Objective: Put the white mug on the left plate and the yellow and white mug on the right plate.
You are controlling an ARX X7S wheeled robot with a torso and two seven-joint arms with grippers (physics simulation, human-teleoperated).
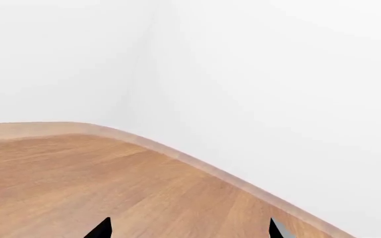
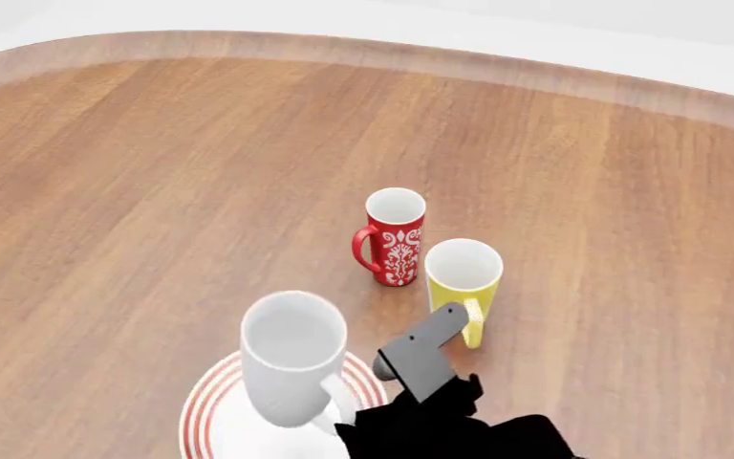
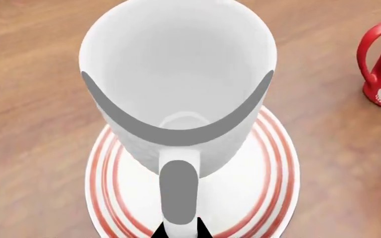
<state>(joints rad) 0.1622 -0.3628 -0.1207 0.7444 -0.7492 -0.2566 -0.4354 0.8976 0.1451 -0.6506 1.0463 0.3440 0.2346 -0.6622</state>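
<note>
Wooden, curved-edged counter [image 2: 150,172] meets plain white walls; the large glossy white mug [image 2: 291,356] stands over a red-ringed round plate [image 2: 209,407]. Right end effector [image 3: 179,229] pinches its handle; the left end effector [image 1: 187,229] is spread apart.

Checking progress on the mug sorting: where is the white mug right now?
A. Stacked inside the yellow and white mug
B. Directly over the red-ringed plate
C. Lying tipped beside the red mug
B: the white mug stands upright over the red-ringed plate, its handle at the right gripper.

White mug [image 2: 291,356] above ringed plate [image 2: 207,413]
</note>
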